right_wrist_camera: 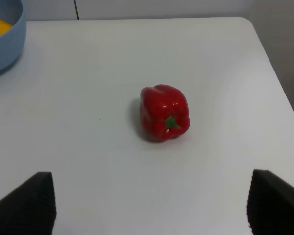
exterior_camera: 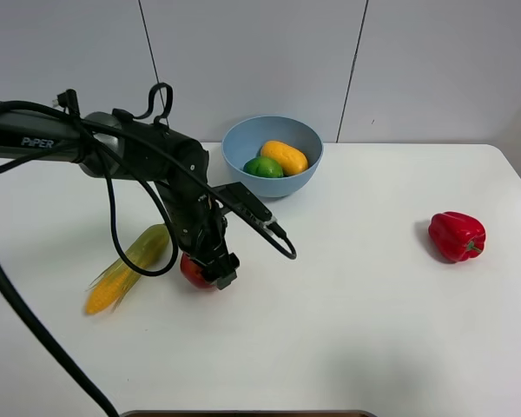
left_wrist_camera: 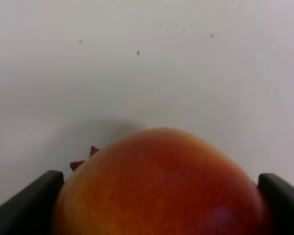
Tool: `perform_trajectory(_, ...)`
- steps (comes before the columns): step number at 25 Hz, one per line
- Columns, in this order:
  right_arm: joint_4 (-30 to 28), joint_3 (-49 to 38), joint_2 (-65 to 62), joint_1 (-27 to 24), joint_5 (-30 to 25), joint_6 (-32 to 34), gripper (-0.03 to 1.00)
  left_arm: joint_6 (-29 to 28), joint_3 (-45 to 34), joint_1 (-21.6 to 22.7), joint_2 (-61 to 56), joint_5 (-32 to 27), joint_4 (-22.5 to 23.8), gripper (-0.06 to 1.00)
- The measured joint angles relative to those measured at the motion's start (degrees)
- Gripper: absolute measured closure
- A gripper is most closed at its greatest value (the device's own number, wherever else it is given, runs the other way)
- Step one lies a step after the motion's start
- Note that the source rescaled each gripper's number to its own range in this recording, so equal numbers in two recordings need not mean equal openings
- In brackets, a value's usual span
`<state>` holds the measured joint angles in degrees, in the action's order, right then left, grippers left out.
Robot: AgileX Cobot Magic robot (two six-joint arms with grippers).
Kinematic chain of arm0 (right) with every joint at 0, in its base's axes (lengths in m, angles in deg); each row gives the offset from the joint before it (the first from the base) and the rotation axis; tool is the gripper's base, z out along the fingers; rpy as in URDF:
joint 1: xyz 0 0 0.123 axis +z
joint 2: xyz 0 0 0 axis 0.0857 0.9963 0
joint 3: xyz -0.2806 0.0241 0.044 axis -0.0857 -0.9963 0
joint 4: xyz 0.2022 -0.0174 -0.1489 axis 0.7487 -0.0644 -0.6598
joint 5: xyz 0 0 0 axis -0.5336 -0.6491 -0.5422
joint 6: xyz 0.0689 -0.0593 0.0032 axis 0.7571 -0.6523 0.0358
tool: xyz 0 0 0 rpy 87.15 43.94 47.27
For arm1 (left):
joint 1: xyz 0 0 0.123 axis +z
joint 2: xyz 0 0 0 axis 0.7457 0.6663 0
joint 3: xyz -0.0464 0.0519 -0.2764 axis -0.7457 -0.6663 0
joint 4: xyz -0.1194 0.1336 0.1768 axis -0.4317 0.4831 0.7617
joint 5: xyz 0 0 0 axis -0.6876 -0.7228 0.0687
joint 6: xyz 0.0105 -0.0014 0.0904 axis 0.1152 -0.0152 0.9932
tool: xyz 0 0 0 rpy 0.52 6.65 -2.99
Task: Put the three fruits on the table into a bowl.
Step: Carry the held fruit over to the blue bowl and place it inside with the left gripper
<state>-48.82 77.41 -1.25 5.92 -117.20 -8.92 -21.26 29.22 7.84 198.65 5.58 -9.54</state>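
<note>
The light-blue bowl (exterior_camera: 272, 143) stands at the back of the white table (exterior_camera: 373, 330) and holds the green lime (exterior_camera: 263, 167) and the yellow-orange mango (exterior_camera: 284, 157). My left gripper (exterior_camera: 210, 269) is down at the tabletop, shut on the red pomegranate (exterior_camera: 194, 272). In the left wrist view the pomegranate (left_wrist_camera: 161, 186) fills the space between the two dark fingers (left_wrist_camera: 29, 205), and both touch its sides. My right gripper (right_wrist_camera: 149, 205) is open and empty, with only its fingertips showing. The right arm does not show in the exterior view.
A green-husked corn cob (exterior_camera: 126, 268) lies just left of the pomegranate. A red bell pepper (exterior_camera: 457, 235) sits at the table's right, ahead of my right gripper in the right wrist view (right_wrist_camera: 164, 119). The bowl's edge (right_wrist_camera: 5, 44) shows there too.
</note>
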Motion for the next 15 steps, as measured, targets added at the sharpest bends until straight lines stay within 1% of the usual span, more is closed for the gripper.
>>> perform_trajectory(4, 0.00, 0.00, 0.00, 0.00, 0.00, 0.00, 0.39, 0.00, 0.25, 0.00, -5.48, -0.95, 0.06, 0.94)
perform_trajectory(7, 0.00, 0.00, 0.00, 0.00, 0.00, 0.00, 0.39, 0.00, 2.45, 0.00, -8.48, -1.06, 0.10, 0.94)
perform_trajectory(11, 0.00, 0.00, 0.00, 0.00, 0.00, 0.00, 0.39, 0.00, 8.86, 0.00, -9.59, -0.48, 0.10, 0.94)
perform_trajectory(15, 0.00, 0.00, 0.00, 0.00, 0.00, 0.00, 0.39, 0.00, 14.96, 0.00, -9.59, 3.39, 0.35, 0.94)
